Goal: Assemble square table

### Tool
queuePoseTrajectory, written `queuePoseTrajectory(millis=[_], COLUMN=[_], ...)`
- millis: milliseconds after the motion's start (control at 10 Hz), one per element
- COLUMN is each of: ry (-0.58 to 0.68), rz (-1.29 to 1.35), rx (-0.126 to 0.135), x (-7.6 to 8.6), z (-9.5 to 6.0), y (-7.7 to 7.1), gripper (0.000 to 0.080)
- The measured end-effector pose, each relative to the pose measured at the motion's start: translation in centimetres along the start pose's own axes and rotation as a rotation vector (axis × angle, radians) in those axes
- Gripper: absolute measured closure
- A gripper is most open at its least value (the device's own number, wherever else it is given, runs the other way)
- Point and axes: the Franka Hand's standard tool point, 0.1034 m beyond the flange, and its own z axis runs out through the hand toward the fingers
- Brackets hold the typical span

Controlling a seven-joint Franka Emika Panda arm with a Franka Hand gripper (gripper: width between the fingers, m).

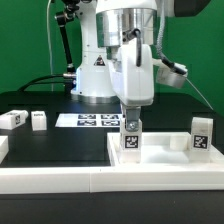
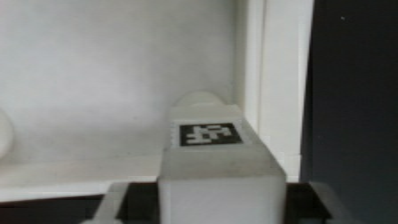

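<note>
Tool point(image 1: 131, 122): closed on a white tagged leg, fingers clamped on its upper part.
Held leg point(image 1: 131, 141) point(image 2: 210, 140): upright, its lower end inside the tabletop close to the rim on the exterior view's left; contact with the floor cannot be told.
Tabletop point(image 1: 165, 158) point(image 2: 107, 80): white square tray, flat on the dark worktop point(image 1: 60, 142).
Second leg point(image 1: 201, 135): upright at the tabletop's side on the exterior view's right.
Inner loose leg point(image 1: 38, 119): on the worktop, well apart from the tabletop, towards the exterior view's left.
Outer loose leg point(image 1: 14, 119): just beyond it, farther from the tabletop.
Marker board point(image 1: 95, 121): flat behind the tabletop.
</note>
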Motion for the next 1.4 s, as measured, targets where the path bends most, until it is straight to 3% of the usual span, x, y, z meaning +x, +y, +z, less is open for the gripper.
queuePoseTrajectory(millis=[300, 600, 700, 800, 900, 1400], ry=[-0.022, -0.022, -0.025, -0.024, -0.025, -0.025], rz=[0.111, 0.053, -0.009, -0.095, -0.225, -0.715], rx=[-0.012, -0.011, -0.018, -0.018, -0.017, -0.017], x=[0.24, 0.17, 0.22, 0.22, 0.18, -0.51], z=[-0.02, 0.0, 0.01, 0.05, 0.07, 0.16], y=[0.0, 0.0, 0.08, 0.09, 0.12, 0.21], gripper=[0.0508, 0.0501, 0.0301, 0.0301, 0.0185, 0.015])
